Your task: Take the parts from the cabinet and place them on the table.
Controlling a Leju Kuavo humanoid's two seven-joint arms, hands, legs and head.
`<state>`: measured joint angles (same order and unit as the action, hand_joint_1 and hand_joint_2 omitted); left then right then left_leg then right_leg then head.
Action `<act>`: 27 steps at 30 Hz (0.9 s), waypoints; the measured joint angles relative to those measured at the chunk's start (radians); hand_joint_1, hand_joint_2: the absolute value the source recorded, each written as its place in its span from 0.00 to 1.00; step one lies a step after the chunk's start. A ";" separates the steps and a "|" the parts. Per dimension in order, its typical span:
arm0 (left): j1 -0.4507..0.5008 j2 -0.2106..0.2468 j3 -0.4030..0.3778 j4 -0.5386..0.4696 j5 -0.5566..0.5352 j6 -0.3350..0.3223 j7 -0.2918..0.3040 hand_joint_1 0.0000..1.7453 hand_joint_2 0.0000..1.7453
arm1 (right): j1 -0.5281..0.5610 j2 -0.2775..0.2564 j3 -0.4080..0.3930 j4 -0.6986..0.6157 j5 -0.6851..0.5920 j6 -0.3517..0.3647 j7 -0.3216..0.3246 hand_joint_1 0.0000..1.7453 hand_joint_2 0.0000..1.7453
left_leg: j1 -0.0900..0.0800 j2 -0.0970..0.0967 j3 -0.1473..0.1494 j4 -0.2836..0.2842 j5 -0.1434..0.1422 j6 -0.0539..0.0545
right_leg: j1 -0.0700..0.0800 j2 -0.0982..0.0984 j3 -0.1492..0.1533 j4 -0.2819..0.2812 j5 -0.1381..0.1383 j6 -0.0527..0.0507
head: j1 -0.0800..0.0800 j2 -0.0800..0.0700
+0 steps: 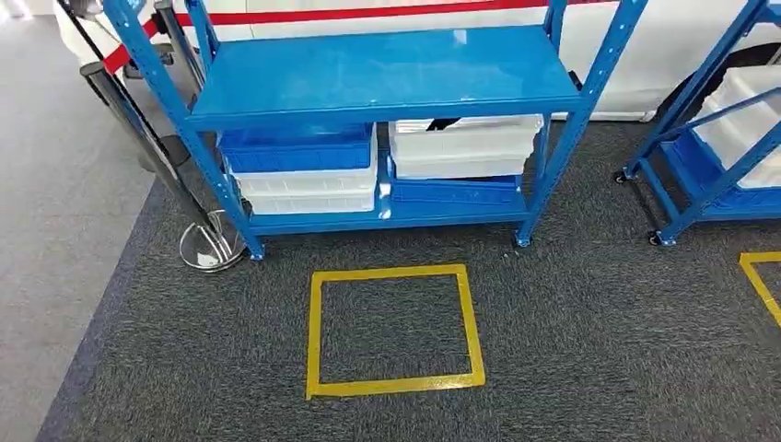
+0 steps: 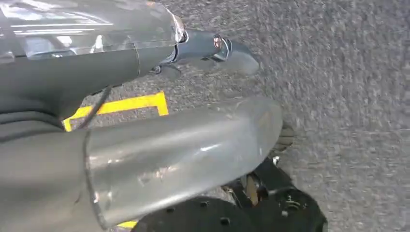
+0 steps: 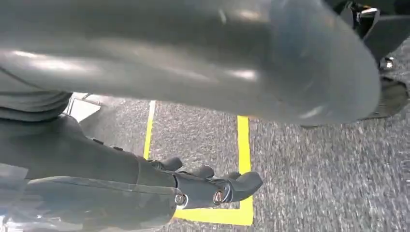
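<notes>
both hands hang over carpet holding nothing: left hand (image 2: 212, 48) and right hand (image 3: 203, 186) with fingers loosely extended; blue rack (image 1: 382, 78) stands ahead.

Yellow tape square (image 1: 394, 330) on grey carpet (image 1: 589, 350); chrome stand base (image 1: 210, 247) beside.

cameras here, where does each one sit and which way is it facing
Head view: high on the body, facing forward and down at a blue rack with bins, and a yellow tape square on the carpet; none of the robot's own body is in it.
Left wrist view: behind the hanging left hand, facing the carpet; silver arm covers and thumb show.
Right wrist view: behind the right hand, facing the carpet; arm cover and dark fingers show.
Shared: all three catch yellow tape.
</notes>
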<state>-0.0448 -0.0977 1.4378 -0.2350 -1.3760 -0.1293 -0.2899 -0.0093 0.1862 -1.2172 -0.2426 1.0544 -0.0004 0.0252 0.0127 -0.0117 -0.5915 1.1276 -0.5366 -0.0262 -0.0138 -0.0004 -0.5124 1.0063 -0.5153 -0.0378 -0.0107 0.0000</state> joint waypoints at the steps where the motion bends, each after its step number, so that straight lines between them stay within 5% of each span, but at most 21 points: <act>1: 0.000 0.000 0.000 0.000 0.000 0.000 0.000 0.00 0.00 | 0.001 0.000 -0.003 0.000 0.000 0.001 0.000 0.00 0.00 | 0.000 0.003 -0.046 0.084 -0.034 -0.004 | 0.002 -0.003 0.007 0.000 -0.005 -0.002 | 0.000 0.000; 3: 0.004 0.000 0.000 0.000 0.000 0.000 0.000 0.00 0.00 | 0.002 0.000 -0.007 0.000 0.002 0.002 0.000 0.00 0.00 | 0.000 0.004 -0.123 0.203 -0.054 -0.007 | 0.005 -0.008 0.020 0.000 -0.020 -0.003 | -0.001 0.000; 4: 0.007 0.000 0.000 0.000 0.000 0.000 0.000 0.00 0.00 | 0.003 0.000 -0.008 0.000 0.003 0.002 0.000 0.00 0.00 | 0.000 0.004 -0.132 0.199 -0.029 -0.007 | 0.005 -0.010 0.031 0.000 -0.028 -0.003 | 0.000 0.000; 7: 0.009 0.000 0.000 0.000 0.000 0.000 0.000 0.00 0.00 | 0.003 0.000 -0.009 0.000 0.004 0.002 0.000 0.00 0.00 | -0.001 0.008 -0.055 -0.022 0.126 0.009 | 0.008 -0.013 0.074 0.000 -0.061 0.002 | -0.002 0.000; 10: 0.008 0.000 0.000 0.000 0.000 0.000 0.000 0.00 0.00 | 0.002 0.001 -0.010 -0.001 0.005 0.002 0.000 0.00 0.00 | -0.018 0.021 -0.019 -0.071 0.092 0.032 | 0.008 -0.017 0.088 -0.004 -0.084 0.024 | 0.005 0.000; 13: 0.007 0.000 0.000 0.000 0.000 0.000 -0.001 0.00 0.00 | -0.008 0.002 -0.010 -0.001 0.008 0.005 0.000 0.00 0.00 | -0.013 0.006 0.019 -0.099 0.074 0.051 | 0.008 -0.020 0.095 0.035 -0.064 0.043 | 0.004 0.000; 15: 0.008 -0.002 0.000 0.000 -0.002 0.000 -0.002 0.00 0.00 | -0.006 0.001 -0.010 -0.001 0.009 0.006 -0.002 0.00 0.00 | -0.010 0.008 0.056 -0.122 0.060 0.063 | 0.004 -0.007 0.017 0.162 -0.055 0.049 | 0.011 0.000; 17: 0.008 -0.002 0.000 0.000 -0.003 0.000 -0.002 0.00 0.00 | -0.007 0.001 -0.010 -0.001 0.010 0.007 -0.002 0.00 0.00 | -0.008 0.005 0.078 -0.125 0.039 0.064 | -0.001 -0.004 -0.093 0.277 -0.110 0.057 | 0.010 0.000; 19: 0.010 -0.003 0.000 0.000 -0.003 0.000 -0.002 0.00 0.00 | -0.003 0.001 -0.011 -0.001 0.010 0.006 0.000 0.00 0.00 | -0.005 -0.001 0.107 -0.125 0.014 0.060 | -0.005 -0.005 -0.164 0.307 -0.145 0.064 | 0.011 0.000; 21: 0.014 -0.004 0.000 0.000 -0.003 0.000 -0.002 0.00 0.00 | 0.003 0.000 -0.013 -0.002 0.011 0.006 -0.001 0.00 0.00 | 0.001 -0.011 0.148 -0.125 -0.018 0.052 | -0.009 -0.004 -0.181 0.231 -0.102 0.067 | 0.011 0.000; 22: 0.015 -0.005 0.000 0.000 -0.003 0.000 -0.002 0.00 0.00 | 0.007 0.000 -0.013 -0.002 0.011 0.006 -0.001 0.00 0.00 | 0.004 -0.012 0.168 -0.125 -0.033 0.048 | -0.010 -0.005 -0.176 0.172 -0.046 0.069 | 0.011 0.000; 24: 0.014 -0.005 0.001 0.000 -0.003 0.000 -0.002 0.00 0.00 | 0.018 0.000 -0.016 -0.002 0.010 0.006 0.000 0.00 0.00 | 0.003 -0.011 0.200 -0.118 -0.070 0.034 | -0.008 -0.006 -0.185 0.067 0.134 0.064 | 0.022 0.000; 25: 0.013 -0.005 0.001 0.000 -0.003 0.000 -0.002 0.00 0.00 | 0.012 0.000 -0.016 -0.002 0.011 0.005 0.000 0.00 0.00 | 0.002 -0.013 0.201 -0.132 -0.078 0.024 | -0.003 -0.004 -0.179 0.075 0.084 0.050 | 0.024 0.000; 27: 0.011 -0.006 0.001 0.000 -0.002 0.003 0.000 0.00 0.00 | 0.009 0.000 -0.016 -0.002 0.011 0.005 0.002 0.00 0.00 | 0.001 -0.011 0.234 -0.142 -0.069 0.009 | -0.003 -0.002 -0.162 0.064 0.084 0.034 | 0.022 0.000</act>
<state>-0.0335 -0.1034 1.4385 -0.2354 -1.3783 -0.1267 -0.2903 -0.0006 0.1862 -1.2337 -0.2441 1.0651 0.0042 0.0267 0.0136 -0.0231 -0.3580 0.9853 -0.6057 -0.0175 -0.0164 -0.0021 -0.6748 1.0702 -0.4310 -0.0034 0.0114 0.0000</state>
